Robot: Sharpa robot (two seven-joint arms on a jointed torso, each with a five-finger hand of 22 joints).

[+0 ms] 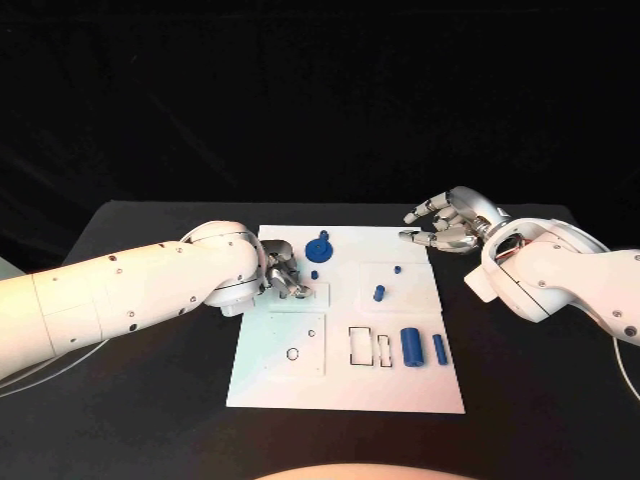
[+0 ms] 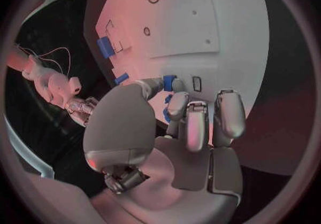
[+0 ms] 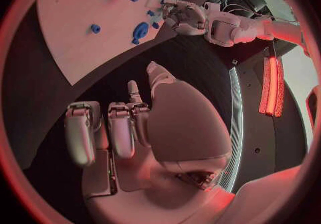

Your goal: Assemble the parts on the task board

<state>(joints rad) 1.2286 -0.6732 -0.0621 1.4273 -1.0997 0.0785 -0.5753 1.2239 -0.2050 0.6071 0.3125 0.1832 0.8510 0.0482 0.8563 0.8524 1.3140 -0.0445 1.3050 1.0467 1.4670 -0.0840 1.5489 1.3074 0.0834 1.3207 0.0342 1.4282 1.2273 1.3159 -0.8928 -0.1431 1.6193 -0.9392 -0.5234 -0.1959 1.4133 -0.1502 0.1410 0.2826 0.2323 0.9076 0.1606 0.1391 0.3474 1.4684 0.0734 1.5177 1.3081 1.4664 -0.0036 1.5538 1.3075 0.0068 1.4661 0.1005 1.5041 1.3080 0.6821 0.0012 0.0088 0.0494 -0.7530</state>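
White task board (image 1: 407, 385) (blue parts (image 1: 411, 347) on it), left hand (image 1: 283, 281) pinching one, right hand (image 1: 447, 224) spread, holding nothing

Count on table: one task board (image 1: 407, 385), two hands.
Six blue parts visible on board; one further part partly hidden, left wrist view.

The left hand (image 2: 190, 122) pinches a small blue part (image 2: 169, 82) over the white task board (image 2: 221, 26); two more blue parts (image 2: 106, 47) lie at its one o'clock.
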